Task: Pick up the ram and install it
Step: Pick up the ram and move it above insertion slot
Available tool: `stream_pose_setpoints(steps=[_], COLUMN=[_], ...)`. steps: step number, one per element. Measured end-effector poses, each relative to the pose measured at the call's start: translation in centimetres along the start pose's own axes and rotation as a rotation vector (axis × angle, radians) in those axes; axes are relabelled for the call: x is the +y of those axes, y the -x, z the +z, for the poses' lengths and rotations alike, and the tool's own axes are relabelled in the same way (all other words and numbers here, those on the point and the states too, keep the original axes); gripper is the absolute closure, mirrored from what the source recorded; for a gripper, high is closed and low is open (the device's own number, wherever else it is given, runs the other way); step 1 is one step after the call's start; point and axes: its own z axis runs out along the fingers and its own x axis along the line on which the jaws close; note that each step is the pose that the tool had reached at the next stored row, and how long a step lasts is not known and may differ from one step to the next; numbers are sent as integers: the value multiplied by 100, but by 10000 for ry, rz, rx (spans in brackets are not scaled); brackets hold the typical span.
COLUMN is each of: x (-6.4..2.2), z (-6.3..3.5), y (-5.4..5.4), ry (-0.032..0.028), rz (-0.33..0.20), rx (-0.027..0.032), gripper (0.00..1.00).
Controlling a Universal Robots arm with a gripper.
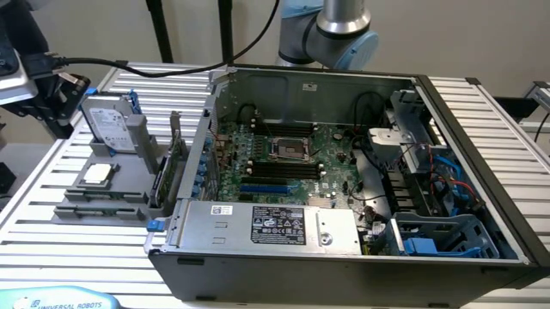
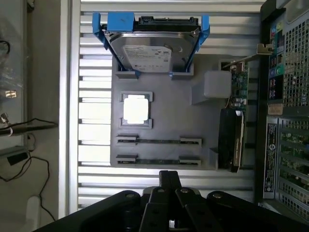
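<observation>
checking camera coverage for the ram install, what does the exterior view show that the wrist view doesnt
Exterior view: inside the open case, the motherboard, its dark memory slots, the power supply, and the arm. Wrist view: the pincer hanging near the two ram sticks, seen straight from above in their holders. Both: the grey tray, the hard drive in its blue frame, the expansion card and the case's outer wall.
</observation>
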Motion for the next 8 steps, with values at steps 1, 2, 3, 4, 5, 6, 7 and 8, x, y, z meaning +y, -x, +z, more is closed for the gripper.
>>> stream_pose_setpoints(steps=[1,2,3,4,5,6,7,8], x=[0,0,0,0,0,-1,-1,-1], z=[3,6,9,13,17,21,25,30], y=[0,0,0,1,1,1,1,1], ry=[-3,-7,-9,-11,-13,-15,-17,-19], rz=[-185,-364,-544,-725,-909,-1090,-1268,-1449], rx=[10,20,28,35,42,49,57,67], gripper=[89,89,89,89,89,89,89,89])
